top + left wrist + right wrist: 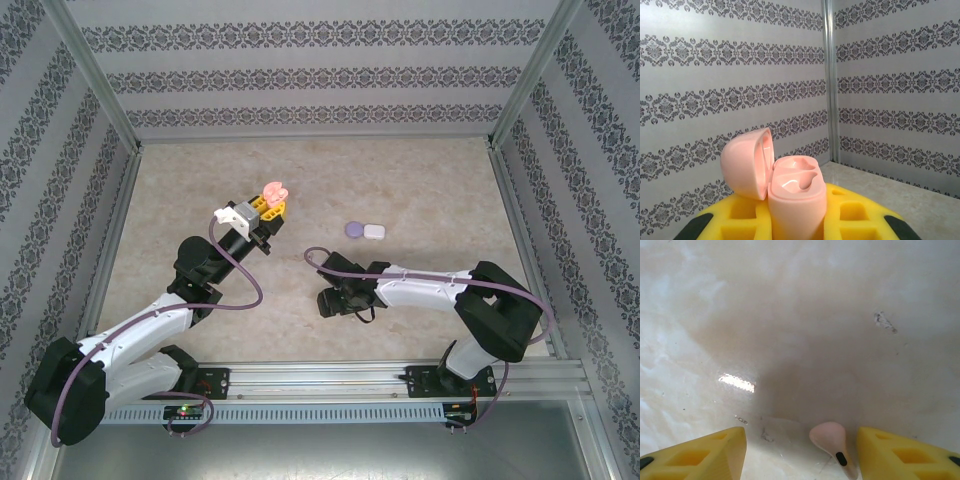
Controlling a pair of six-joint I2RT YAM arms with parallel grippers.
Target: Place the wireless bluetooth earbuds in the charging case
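My left gripper (268, 208) is raised over the table's middle left and shut on a pink charging case (274, 191). In the left wrist view the case (796, 197) stands upright between the yellow fingers (860, 220). Its lid is swung open to the left and both hollows look empty. My right gripper (334, 301) points down at the table near the front centre. In the right wrist view its yellow fingers (705, 452) stand apart, open. A pinkish earbud (830, 439) lies on the table between them, close to the right finger and not touching it.
A purple case (353, 229) and a white case (374, 232) lie side by side on the beige table (430, 190), right of centre. Patterned walls and aluminium posts (100, 75) enclose the table on three sides.
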